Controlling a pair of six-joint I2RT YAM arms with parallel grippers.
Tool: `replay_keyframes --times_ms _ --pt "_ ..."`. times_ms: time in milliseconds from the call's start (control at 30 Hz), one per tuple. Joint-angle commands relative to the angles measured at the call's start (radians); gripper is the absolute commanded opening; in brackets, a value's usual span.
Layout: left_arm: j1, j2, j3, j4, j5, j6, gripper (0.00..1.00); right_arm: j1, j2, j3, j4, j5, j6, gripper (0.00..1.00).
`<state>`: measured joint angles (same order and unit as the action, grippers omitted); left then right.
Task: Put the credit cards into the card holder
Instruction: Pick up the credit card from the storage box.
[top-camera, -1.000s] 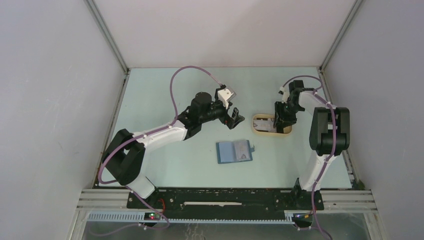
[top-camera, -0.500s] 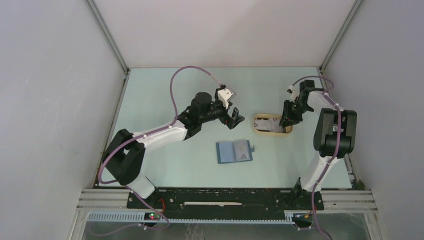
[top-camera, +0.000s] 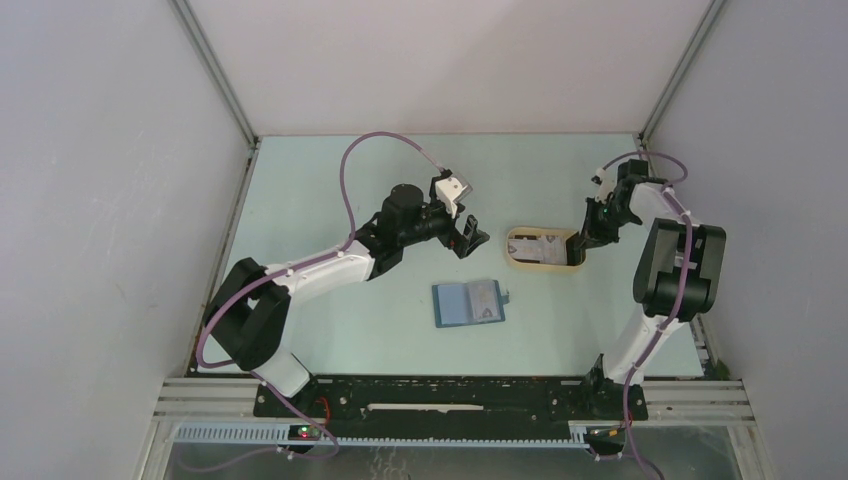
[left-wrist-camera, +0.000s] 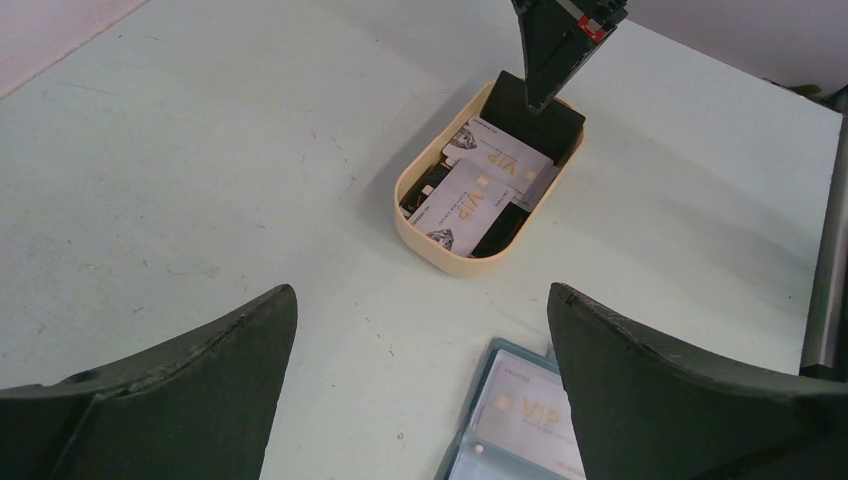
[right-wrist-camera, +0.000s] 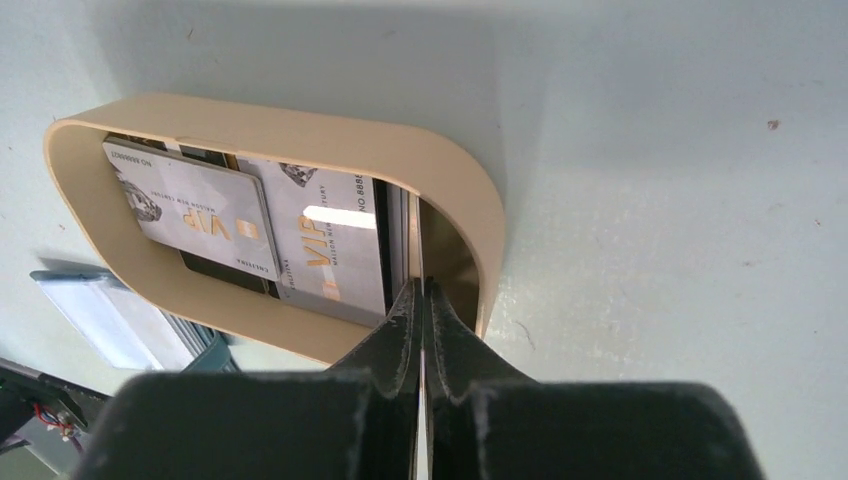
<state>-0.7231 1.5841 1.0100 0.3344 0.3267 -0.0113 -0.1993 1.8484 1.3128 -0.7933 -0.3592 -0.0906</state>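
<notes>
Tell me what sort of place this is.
Likely a lab robot cell: blank panels enclose a pale table, the left arm and right arm are bolted to its edge, with staged props, a tray of credit cards and card holder.

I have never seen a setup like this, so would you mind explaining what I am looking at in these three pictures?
These are two robot arms bolted at the near edge of a table, each ending in a two-finger pincer. The wide picture looks down from above and behind them; the other two come from a camera on each wrist. On the table sit a beige tray holding light cards and an open blue card holder with one card already in it. The right pincer is shut on a dark card, held upright at one end of the tray. The left pincer hangs open and empty, above the table.
</notes>
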Motion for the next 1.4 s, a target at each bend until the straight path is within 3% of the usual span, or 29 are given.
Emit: replay_keyframes --times_ms 0,167,367,533,800,1033,1233,1367 --pt "0.006 -0.006 0.011 0.021 0.012 -0.006 1.00 -0.003 -0.048 0.005 0.016 0.028 -0.025 0.00" --pt "0.005 -0.007 0.010 0.022 0.011 -0.006 1.00 -0.005 -0.102 0.005 0.019 -0.012 -0.045 0.00" --pt "0.007 -0.034 -0.017 0.050 0.016 -0.011 1.00 -0.025 -0.221 0.001 -0.012 -0.177 -0.157 0.00" --pt "0.023 -0.096 -0.083 0.115 0.031 -0.054 1.00 -0.045 -0.337 -0.029 -0.036 -0.422 -0.254 0.00" --pt "0.052 -0.222 -0.223 0.252 0.124 -0.238 1.00 0.021 -0.441 -0.127 0.026 -0.724 -0.256 0.00" --pt "0.052 -0.267 -0.494 0.689 0.183 -0.630 0.96 0.120 -0.366 -0.187 0.109 -1.038 -0.180 0.00" --pt "0.053 -0.176 -0.608 1.098 0.141 -0.935 0.87 0.255 -0.335 -0.186 0.150 -1.056 -0.158 0.00" --pt "0.050 -0.073 -0.559 1.182 0.164 -1.028 0.78 0.290 -0.322 -0.186 0.161 -1.068 -0.134 0.00"
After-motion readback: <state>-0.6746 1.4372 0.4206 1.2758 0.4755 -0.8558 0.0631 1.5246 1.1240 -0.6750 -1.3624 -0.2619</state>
